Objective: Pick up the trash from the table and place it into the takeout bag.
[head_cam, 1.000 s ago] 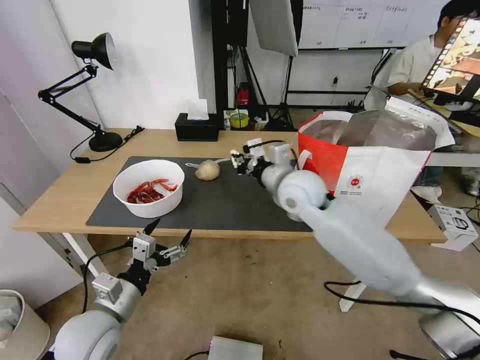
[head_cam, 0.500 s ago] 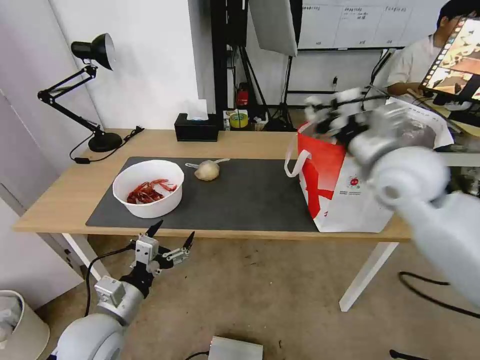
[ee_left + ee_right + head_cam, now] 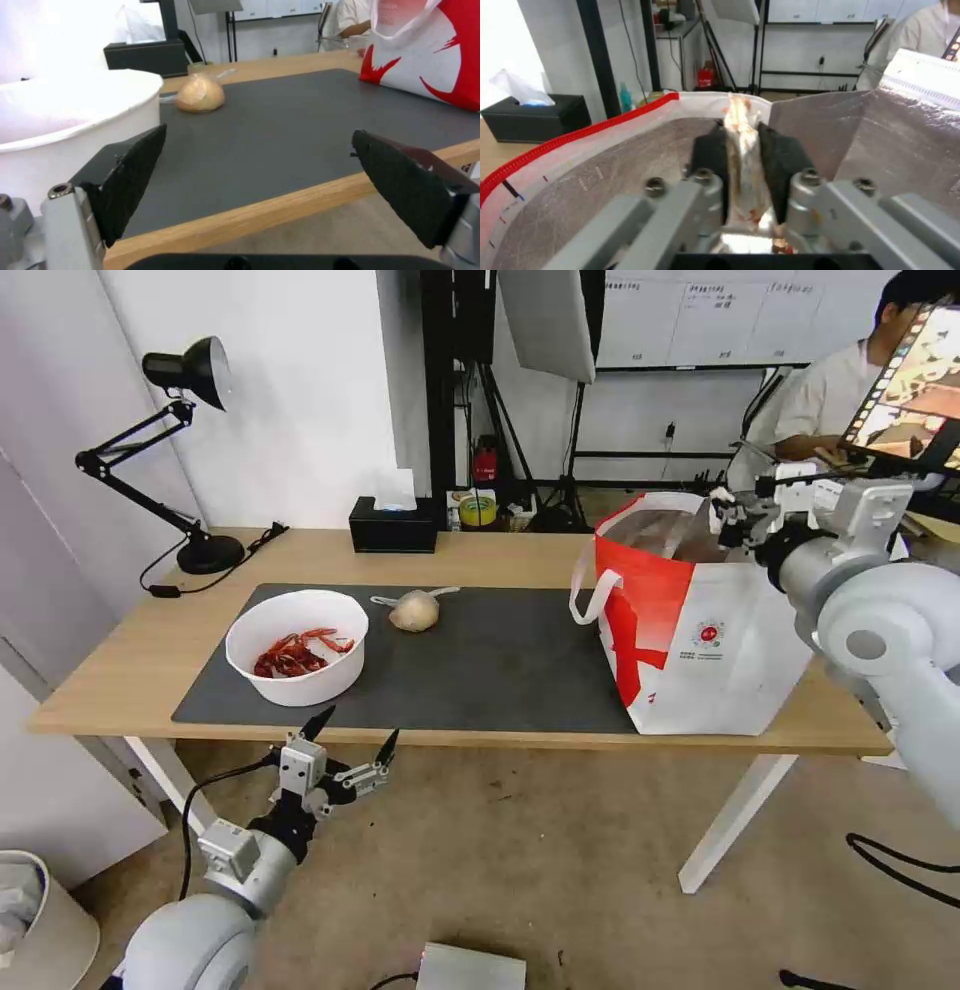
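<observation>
Stained tissue, pinched in right gripper, has swung from mid-worktop to above the open bag at the worktop's right end, ready for release; bowl, tied bag remain; left gripper spread below front edge.

The head camera looks forward and down from above, taking in the whole table from a little way off. The left wrist camera sits low at the near edge, looking across the mat at the bag; the right wrist camera peers closely into that bag.
</observation>
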You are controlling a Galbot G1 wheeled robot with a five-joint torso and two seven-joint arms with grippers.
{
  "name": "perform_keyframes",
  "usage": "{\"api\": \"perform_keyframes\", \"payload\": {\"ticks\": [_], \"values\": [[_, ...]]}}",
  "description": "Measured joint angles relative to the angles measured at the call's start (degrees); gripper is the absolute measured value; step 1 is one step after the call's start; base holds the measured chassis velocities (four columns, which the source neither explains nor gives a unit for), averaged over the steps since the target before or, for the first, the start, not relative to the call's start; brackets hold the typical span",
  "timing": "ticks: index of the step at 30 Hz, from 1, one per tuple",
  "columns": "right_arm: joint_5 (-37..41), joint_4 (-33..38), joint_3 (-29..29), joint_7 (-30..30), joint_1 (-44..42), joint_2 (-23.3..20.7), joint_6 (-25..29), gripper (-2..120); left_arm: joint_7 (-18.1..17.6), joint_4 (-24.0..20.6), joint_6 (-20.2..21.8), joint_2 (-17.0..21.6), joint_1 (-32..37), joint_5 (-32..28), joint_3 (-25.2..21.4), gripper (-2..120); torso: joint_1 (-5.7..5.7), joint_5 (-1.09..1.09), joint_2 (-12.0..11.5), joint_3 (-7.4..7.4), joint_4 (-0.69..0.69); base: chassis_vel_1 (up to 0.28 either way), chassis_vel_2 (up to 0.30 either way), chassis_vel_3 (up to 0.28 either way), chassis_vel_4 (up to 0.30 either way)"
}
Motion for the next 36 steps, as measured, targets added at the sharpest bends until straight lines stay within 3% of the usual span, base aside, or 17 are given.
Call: {"api": "perform_keyframes", "payload": {"ticks": [5, 14, 19, 20, 22, 23, 29, 31, 36], "values": [[-0.05, -0.27, -0.39, -0.67, 0.54, 0.19, -0.26, 43, -0.02, 0.07, 0.02, 0.25, -0.2, -0.15, -0.12, 100, 0.0, 0.0, 0.0, 0.0, 0.0, 0.0, 0.0, 0.0, 0.0], [-0.13, 0.47, -0.13, -3.32, -0.15, -0.39, 0.26, 72, -0.01, 0.21, 0.02, 0.17, -0.48, -0.2, 0.16, 100, 0.0, 0.0, 0.0, 0.0, -0.01, 0.0, 0.0, 0.0, 0.0], [0.44, 2.44, 0.06, -10.02, -1.81, -0.45, 6.74, 90, -0.02, -0.02, 0.02, 0.1, -0.34, -0.2, 0.02, 100, 0.0, -0.01, 0.0, 0.0, 0.0, 0.0, 0.0, 0.0, 0.0], [0.56, 3.59, -0.35, -13.53, -3.31, -0.39, 11.31, 96, -0.01, -0.2, 0.02, 0.06, -0.19, -0.19, -0.11, 100, 0.0, -0.01, 0.0, 0.0, 0.0, 0.0, 0.0, 0.0, 0.0], [0.57, 3.99, -0.52, -14.56, -3.93, -0.38, 12.61, 98, -0.02, -0.27, 0.02, 0.06, -0.13, -0.19, -0.16, 100, 0.0, -0.01, 0.0, 0.0, 0.0, 0.0, 0.0, 0.0, 0.0], [0.59, 5.39, -0.97, -17.93, -6.25, -0.52, 16.2, 100, -0.02, -0.52, 0.02, 0.04, 0.03, -0.19, -0.34, 100, 0.0, 0.0, 0.0, 0.0, 0.0, 0.0, 0.0, 0.0, 0.0], [-0.34, 9.14, -0.57, -24.5, -13.18, -1.47, 19.08, 100, -0.02, -0.91, 0.02, -0.16, 0.59, -0.1, -0.82, 100, 0.0, -0.01, 0.0, 0.0, 0.0, 0.0, 0.0, 0.0, 0.0], [-2.86, 11.66, 1.28, -27.3, -19.4, -1.96, 19.54, 100, 0.0, -1.09, 0.0, -0.38, 1.05, 0.0, -1.26, 100, 0.0, -0.01, 0.0, 0.0, -0.01, 0.0, 0.0, 0.0, 0.0], [-7.18, 13.47, 2.02, -27.41, -27.63, -1.43, 21.22, 100, 0.03, -1.16, -0.06, -0.94, 1.28, 0.28, -1.58, 100, 0.0, 0.0, 0.0, 0.0, -0.01, 0.0, 0.0, 0.0, 0.0]]}}
